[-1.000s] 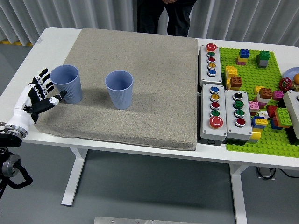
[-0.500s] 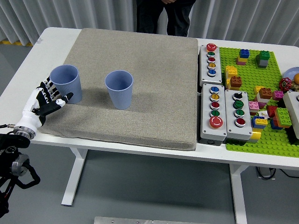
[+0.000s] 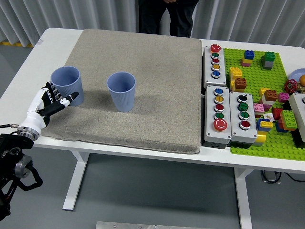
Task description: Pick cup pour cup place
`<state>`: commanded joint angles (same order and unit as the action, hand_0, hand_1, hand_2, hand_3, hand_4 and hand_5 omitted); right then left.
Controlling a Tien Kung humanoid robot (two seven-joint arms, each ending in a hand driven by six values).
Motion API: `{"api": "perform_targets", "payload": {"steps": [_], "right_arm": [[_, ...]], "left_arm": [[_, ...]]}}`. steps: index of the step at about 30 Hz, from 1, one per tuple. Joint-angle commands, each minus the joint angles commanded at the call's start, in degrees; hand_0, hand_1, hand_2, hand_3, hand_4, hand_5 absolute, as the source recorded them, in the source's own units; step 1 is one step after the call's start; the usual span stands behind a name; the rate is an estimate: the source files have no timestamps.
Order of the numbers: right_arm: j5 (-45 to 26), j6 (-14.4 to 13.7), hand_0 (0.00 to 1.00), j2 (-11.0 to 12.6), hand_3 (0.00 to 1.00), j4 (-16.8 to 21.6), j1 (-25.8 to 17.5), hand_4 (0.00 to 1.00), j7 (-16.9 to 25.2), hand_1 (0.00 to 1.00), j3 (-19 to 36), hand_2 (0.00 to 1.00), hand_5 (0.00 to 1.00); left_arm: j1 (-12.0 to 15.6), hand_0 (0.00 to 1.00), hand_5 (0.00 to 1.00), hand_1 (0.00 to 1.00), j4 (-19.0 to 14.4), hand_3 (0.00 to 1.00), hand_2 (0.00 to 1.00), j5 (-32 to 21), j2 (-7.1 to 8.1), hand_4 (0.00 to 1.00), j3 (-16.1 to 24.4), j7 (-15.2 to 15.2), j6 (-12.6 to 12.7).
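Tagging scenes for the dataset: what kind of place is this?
Probably a robotics lab test bench, not a home. A white height-adjustable table carries a grey mat with two blue cups, industrial push-button boxes, and a green brick baseplate. A person stands beyond.

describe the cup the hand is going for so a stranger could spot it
On the grey mat stand two blue cups. It is the left cup, near the mat's left edge. Unlike the other cup, it has the left hand right beside it.
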<state>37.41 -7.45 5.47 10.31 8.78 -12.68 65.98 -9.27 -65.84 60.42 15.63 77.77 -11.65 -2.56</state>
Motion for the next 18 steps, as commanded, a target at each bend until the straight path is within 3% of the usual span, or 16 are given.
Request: {"api": "perform_targets", "payload": {"steps": [18], "right_arm": [[0.2,0.0,0.722,0.0,0.702,0.0,-0.1,0.313,-0.1,0.691,-0.1,0.742,0.304]], "left_arm": [[-0.8,0.934,0.334,0.931,1.4,0.998,0.998,0.9,0.33,0.998,-0.8,0.5,0.0]]}}
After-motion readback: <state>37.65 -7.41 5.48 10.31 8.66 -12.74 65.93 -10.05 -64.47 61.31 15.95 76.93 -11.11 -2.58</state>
